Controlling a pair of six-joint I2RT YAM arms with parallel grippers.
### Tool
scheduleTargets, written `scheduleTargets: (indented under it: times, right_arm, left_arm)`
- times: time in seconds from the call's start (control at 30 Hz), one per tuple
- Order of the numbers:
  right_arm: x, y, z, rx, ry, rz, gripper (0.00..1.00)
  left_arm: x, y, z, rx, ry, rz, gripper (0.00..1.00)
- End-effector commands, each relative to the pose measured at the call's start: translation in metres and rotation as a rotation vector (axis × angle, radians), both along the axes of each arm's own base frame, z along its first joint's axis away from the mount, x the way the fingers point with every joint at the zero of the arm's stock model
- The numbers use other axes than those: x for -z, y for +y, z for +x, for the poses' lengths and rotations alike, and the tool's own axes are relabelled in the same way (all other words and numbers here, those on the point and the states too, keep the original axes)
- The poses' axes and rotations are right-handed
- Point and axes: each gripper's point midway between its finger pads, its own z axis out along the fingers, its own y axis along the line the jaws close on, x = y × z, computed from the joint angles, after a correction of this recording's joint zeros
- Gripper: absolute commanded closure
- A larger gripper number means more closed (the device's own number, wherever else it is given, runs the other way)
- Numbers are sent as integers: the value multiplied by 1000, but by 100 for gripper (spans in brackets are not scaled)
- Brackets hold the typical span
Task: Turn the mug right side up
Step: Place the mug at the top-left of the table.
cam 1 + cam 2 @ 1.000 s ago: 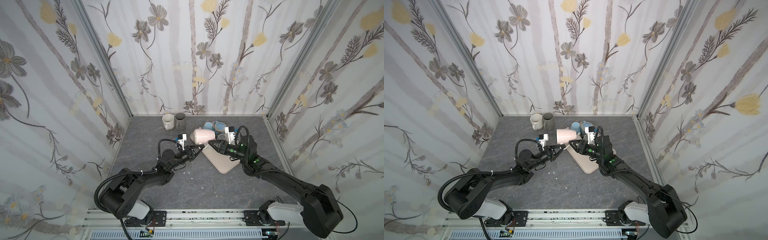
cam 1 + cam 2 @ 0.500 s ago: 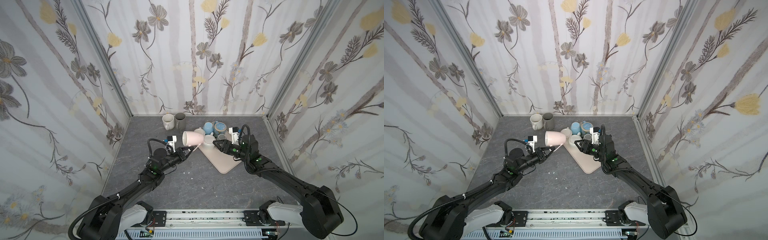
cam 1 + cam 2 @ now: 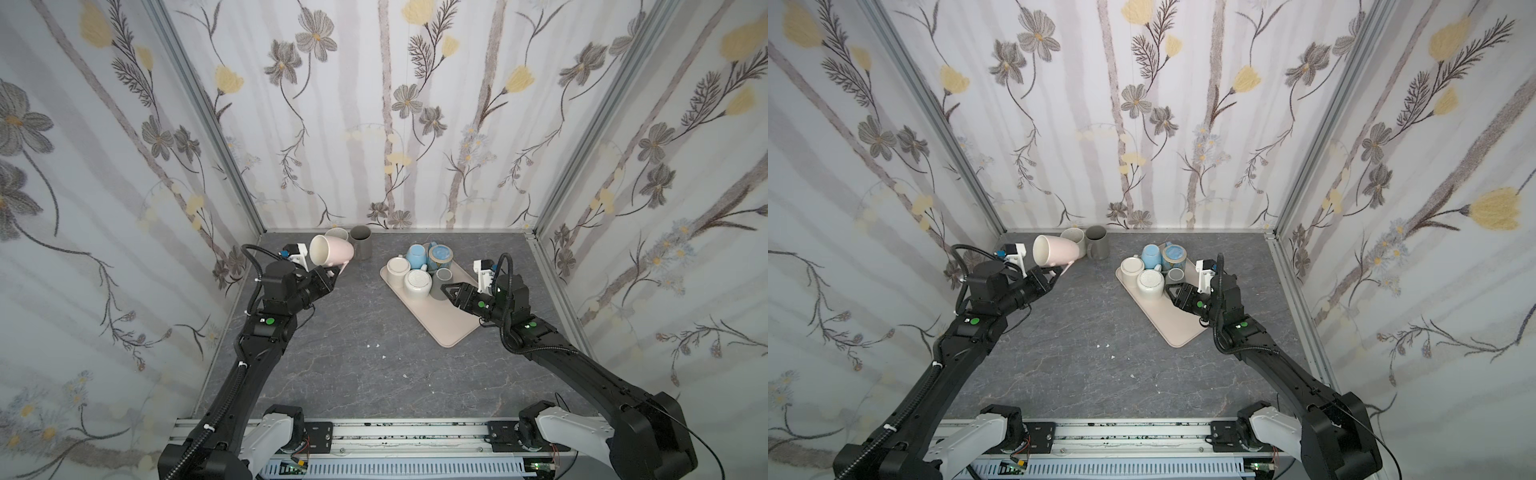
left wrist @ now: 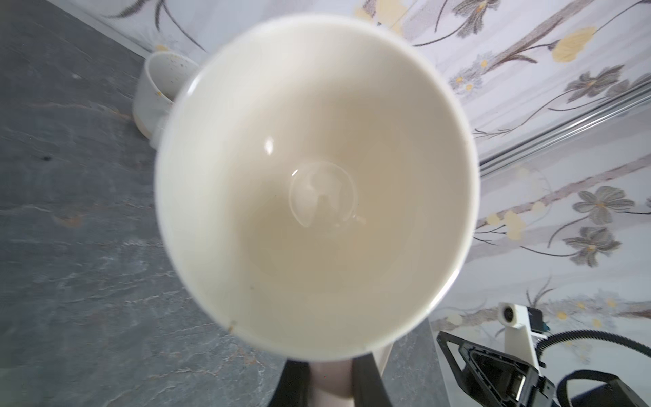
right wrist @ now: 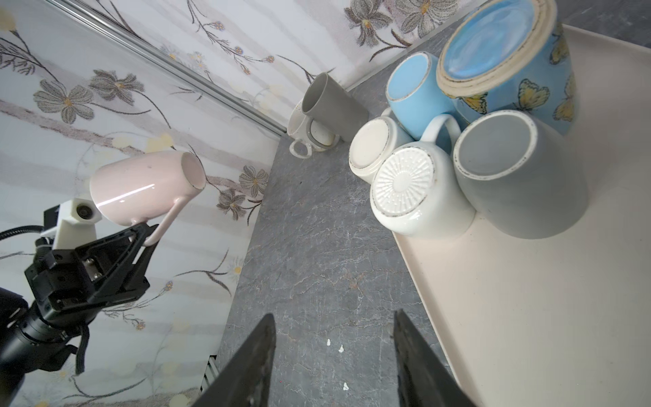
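Note:
The pink mug [image 3: 332, 253] [image 3: 1054, 250] hangs in the air at the back left, lying on its side with its cream inside [image 4: 317, 183] facing my left wrist camera. My left gripper [image 3: 336, 272] [image 3: 1059, 272] [image 4: 331, 380] is shut on its handle, seen from the side in the right wrist view, where the mug [image 5: 141, 190] sits above the left gripper [image 5: 141, 232]. My right gripper [image 3: 446, 289] [image 3: 1171, 293] [image 5: 333, 334] is open and empty, high over the right side of the tray [image 3: 449, 328], far from the pink mug.
Several mugs stand upside down on the tray's [image 5: 528, 317] far end, among them a ribbed white one [image 3: 417, 282] and a butterfly one [image 3: 440, 255]. A speckled white mug [image 3: 337, 234] and a grey mug [image 3: 360, 243] stand upright by the back wall, just behind the pink mug.
My left arm has carried the pink mug left and back, away from the tray, turning its mouth toward me. My right gripper has drawn back to the right, apart from the mug.

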Motion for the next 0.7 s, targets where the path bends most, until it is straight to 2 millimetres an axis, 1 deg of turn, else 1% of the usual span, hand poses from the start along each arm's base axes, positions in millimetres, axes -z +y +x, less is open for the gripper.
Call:
scheduleTargets:
  times: [0.0, 0.13, 0.23, 0.33, 0.43, 0.5, 0.67]
  right_arm:
    - [6, -11, 2, 40, 1, -30, 47]
    - [13, -16, 4, 46, 17, -58, 47]
    - [18, -17, 6, 47, 34, -72, 46]
    - [23, -17, 7, 44, 50, -85, 46]
    - [26, -17, 10, 40, 66, -102, 46]
    - [29, -18, 13, 37, 74, -120, 45]
    - [35, -21, 19, 49, 89, -158, 44]
  left_arm:
    - [-20, 13, 17, -1, -64, 189, 100]
    - [-35, 32, 46, -48, -60, 321, 100]
    - [-43, 46, 70, -81, -61, 397, 100]
    - [-43, 59, 91, -113, -57, 466, 100]
    - [-39, 74, 112, -139, -37, 519, 100]
    - [-30, 84, 127, -150, -5, 549, 100]
    - [-1, 98, 151, -140, 86, 612, 100]
